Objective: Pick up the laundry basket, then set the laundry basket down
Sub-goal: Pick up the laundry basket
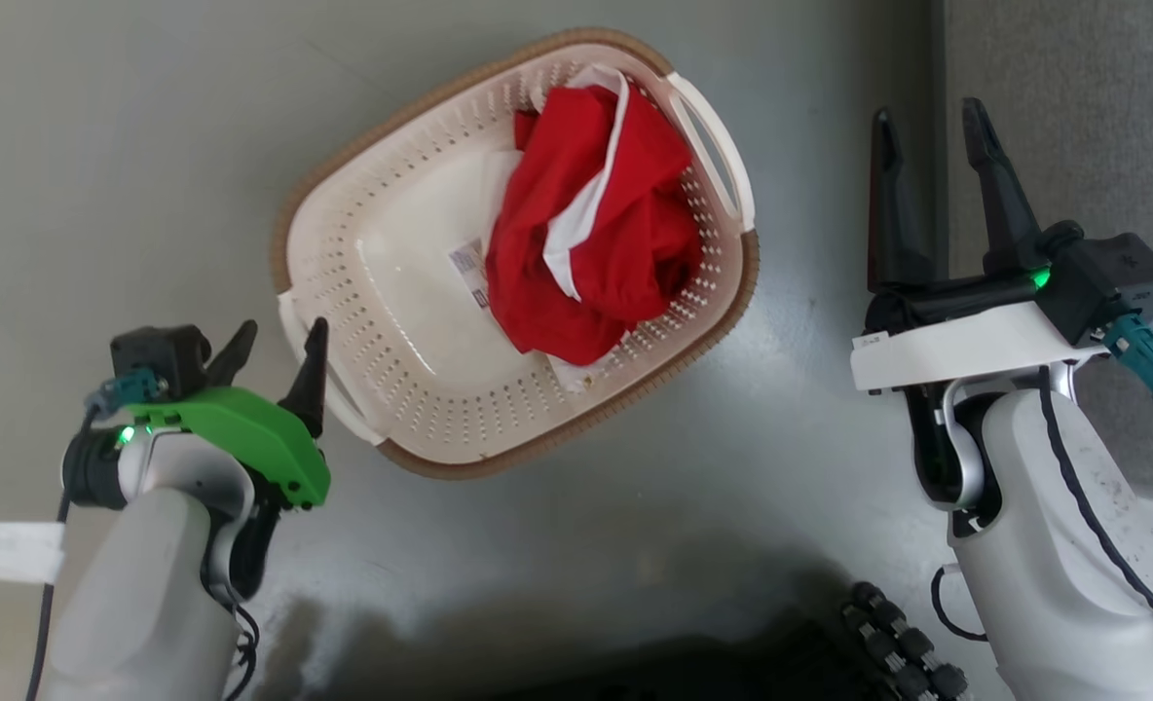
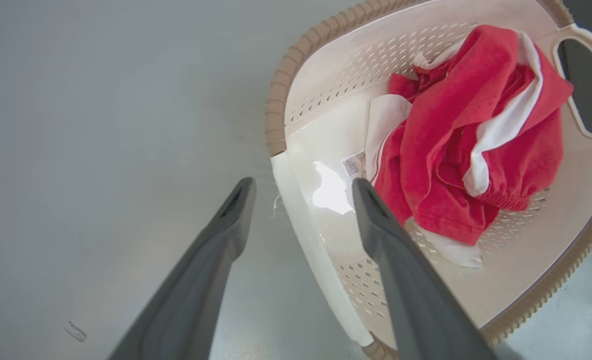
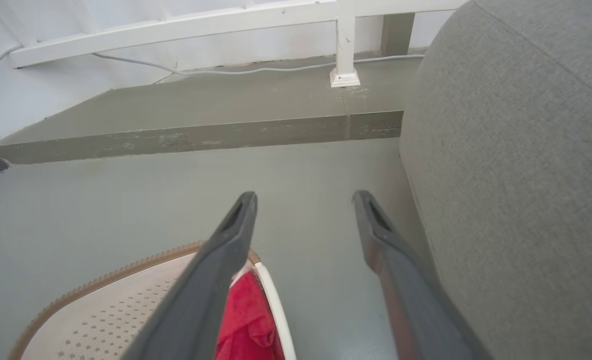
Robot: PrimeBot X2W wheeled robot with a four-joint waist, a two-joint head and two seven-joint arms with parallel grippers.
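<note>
The basket (image 1: 391,263) is sitting on the grey floor (image 1: 99,146), tilted diagonally in the head view, ahead of the robot and between the two arms. A crumpled red and white cloth (image 1: 586,224) is lying inside it, toward its far right end.

The left gripper (image 1: 282,331) is hovering at the basket's near left end. Its jaws are standing spread and holding nothing. In the left wrist view the white handle (image 2: 301,220) is running between them, with one finger (image 2: 226,220) over the floor and the other over the basket's inside. Whether either finger is touching the handle I cannot tell.

The right gripper (image 1: 929,115) is hanging well apart from the basket, to its right and just beside a grey sofa (image 1: 1073,97). Its jaws are also standing spread and empty, pointing past the basket's far handle (image 3: 276,300) over bare floor.
</note>
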